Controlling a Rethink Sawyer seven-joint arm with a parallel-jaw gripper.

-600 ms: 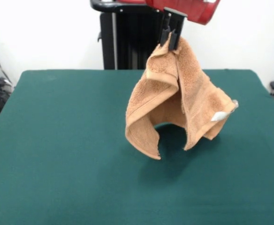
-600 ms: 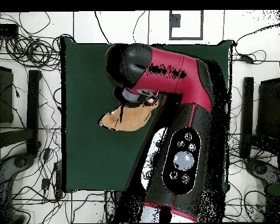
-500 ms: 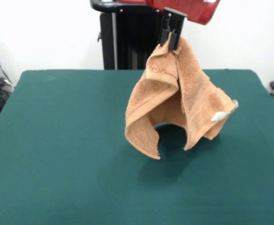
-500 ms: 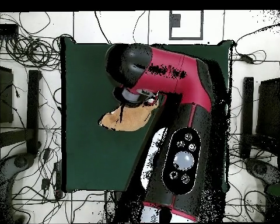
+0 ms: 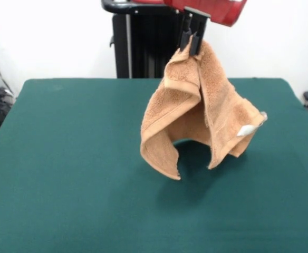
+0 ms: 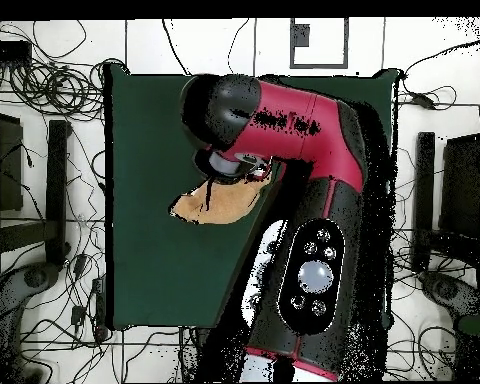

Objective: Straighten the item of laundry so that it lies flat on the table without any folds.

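Observation:
An orange-tan terry towel hangs in the air, pinched at its top by my gripper, which is shut on it. The cloth drapes down in folds, its two lower corners dangling just over the green table. A small white tag shows on the right-hand flap. In the overhead view the red arm covers most of the towel; only a tan sliver sticks out below the wrist, and the gripper itself is hidden there.
The robot's black pedestal stands behind the table's far edge. Cables and black stands lie on the floor around the table in the overhead view.

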